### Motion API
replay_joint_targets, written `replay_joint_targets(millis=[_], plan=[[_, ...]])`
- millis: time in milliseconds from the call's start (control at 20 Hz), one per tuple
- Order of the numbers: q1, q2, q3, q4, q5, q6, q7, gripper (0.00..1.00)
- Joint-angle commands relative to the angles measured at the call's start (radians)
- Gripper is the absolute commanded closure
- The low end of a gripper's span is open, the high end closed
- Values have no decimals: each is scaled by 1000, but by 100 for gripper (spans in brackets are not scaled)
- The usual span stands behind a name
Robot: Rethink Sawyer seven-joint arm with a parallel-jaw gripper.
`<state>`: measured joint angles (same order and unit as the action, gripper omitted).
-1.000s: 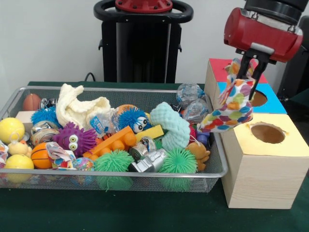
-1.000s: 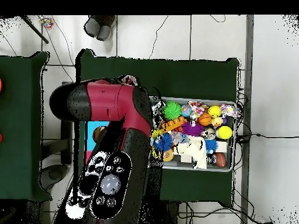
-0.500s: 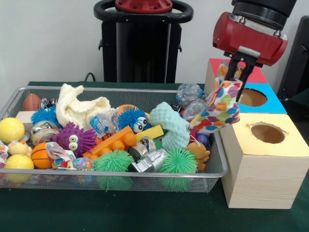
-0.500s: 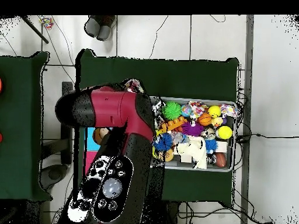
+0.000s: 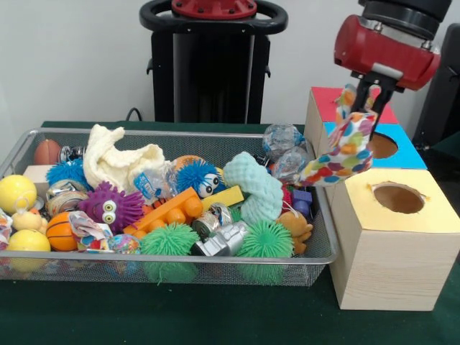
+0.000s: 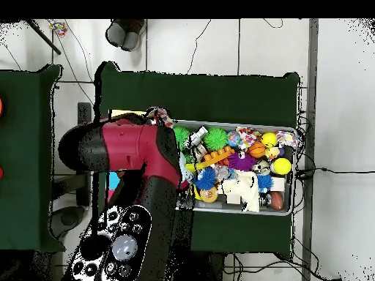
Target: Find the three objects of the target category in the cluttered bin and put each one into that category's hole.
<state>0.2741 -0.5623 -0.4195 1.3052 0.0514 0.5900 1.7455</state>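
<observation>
**Gripper holding a spotted cloth above the sorting boxes**

Dark green cloth covers the table [image 5: 215, 316] on which a silver wire-mesh bin [image 5: 180, 266] stands, filled with mixed toys. Beside the bin's right end in the front view sit pale wooden boxes: a yellow-topped box with a round hole [image 5: 399, 198] nearest the camera, a blue-topped box with a round hole [image 5: 388, 147] behind it, and a red-topped box [image 5: 327, 100] farther back. The red and black arm's gripper [image 5: 366, 97] hangs over the gap between the bin's right edge and the boxes; its dark fingers [image 5: 379, 100] are closed on a white cloth with multicoloured spots [image 5: 345, 151], which dangles free, its lower end near the yellow box's top corner. Inside the bin lie a cream knitted cloth [image 5: 118, 162], a mint-green textured cloth [image 5: 255, 187], a purple fuzzy ball with eyes [image 5: 111, 205], a blue fuzzy ball with eyes [image 5: 198, 176], green spiky balls [image 5: 169, 241], yellow balls [image 5: 16, 192] and an orange toy block [image 5: 169, 212]. In the overhead view the arm [image 6: 139, 157] covers the boxes; the spotted cloth shows at its upper edge.
</observation>
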Motion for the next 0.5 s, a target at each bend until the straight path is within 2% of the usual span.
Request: replay_joint_targets(millis=[50, 300, 500], plan=[[44, 12, 119, 150, 51, 48, 221, 100], [36, 15, 147, 184, 85, 6, 212, 100], [19, 25, 165, 179, 101, 36, 183, 100]])
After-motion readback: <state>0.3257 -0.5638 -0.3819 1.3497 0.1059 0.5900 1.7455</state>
